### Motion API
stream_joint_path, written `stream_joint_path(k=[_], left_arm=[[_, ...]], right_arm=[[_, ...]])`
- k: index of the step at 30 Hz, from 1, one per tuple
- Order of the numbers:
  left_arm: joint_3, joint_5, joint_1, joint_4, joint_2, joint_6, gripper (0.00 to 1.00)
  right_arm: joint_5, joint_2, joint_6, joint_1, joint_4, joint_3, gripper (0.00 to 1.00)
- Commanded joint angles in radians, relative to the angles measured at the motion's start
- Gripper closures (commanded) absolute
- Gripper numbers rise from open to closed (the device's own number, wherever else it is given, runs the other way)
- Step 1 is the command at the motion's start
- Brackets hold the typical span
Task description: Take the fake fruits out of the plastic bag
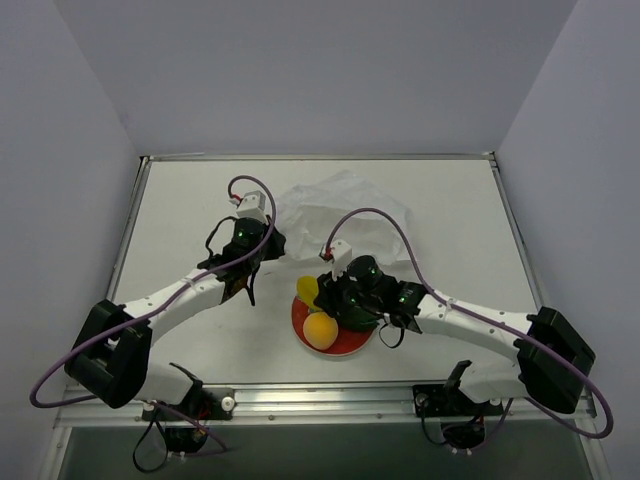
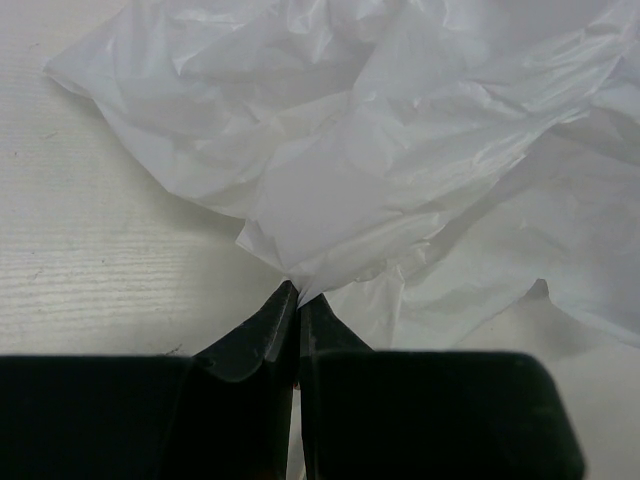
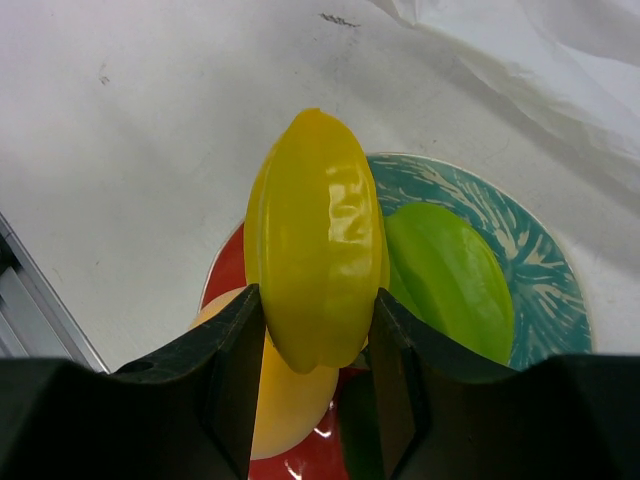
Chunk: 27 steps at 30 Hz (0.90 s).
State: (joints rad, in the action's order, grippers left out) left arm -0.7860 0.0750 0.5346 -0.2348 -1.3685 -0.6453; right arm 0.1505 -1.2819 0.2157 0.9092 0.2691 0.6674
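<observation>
My right gripper (image 3: 317, 300) is shut on the yellow-green pointed fruit (image 3: 315, 230) and holds it above the red-and-teal plate (image 3: 540, 260). On the plate lie the bright green fruit (image 3: 450, 275) and the round orange-yellow fruit (image 3: 290, 400). A dark green shape (image 3: 357, 432) shows between my fingers. In the top view the held fruit (image 1: 307, 290) is at the plate's (image 1: 352, 347) left edge, above the orange-yellow fruit (image 1: 320, 330). My left gripper (image 2: 298, 292) is shut on an edge of the whitish plastic bag (image 2: 400, 150), which lies crumpled at mid-table (image 1: 335, 205).
The bag's edge (image 3: 560, 70) lies just beyond the plate. The table's metal front rail (image 1: 320, 400) runs close below the plate. Grey walls close in the table on three sides. My right arm's cable (image 1: 385, 222) loops over the bag.
</observation>
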Motion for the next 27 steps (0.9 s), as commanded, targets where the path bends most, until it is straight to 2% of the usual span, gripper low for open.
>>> stream_joint_path(k=[1, 11, 22, 27], left_arm=[[-0.006, -0.017, -0.004, -0.057, 0.026, -0.016, 0.98], [0.005, -0.035, -0.004, -0.077, 0.034, -0.017, 0.98], [0.027, -0.047, -0.005, -0.112, 0.034, -0.031, 0.98], [0.030, -0.052, -0.005, -0.116, 0.045, -0.033, 0.98]], right_arm=[[0.004, -0.016, -0.038, -0.010, -0.016, 0.052, 0.70], [0.018, -0.134, -0.081, -0.015, -0.056, 0.135, 0.69], [-0.011, -0.177, -0.065, -0.012, -0.099, 0.156, 0.65], [-0.028, -0.175, -0.061, -0.012, -0.108, 0.146, 0.54]])
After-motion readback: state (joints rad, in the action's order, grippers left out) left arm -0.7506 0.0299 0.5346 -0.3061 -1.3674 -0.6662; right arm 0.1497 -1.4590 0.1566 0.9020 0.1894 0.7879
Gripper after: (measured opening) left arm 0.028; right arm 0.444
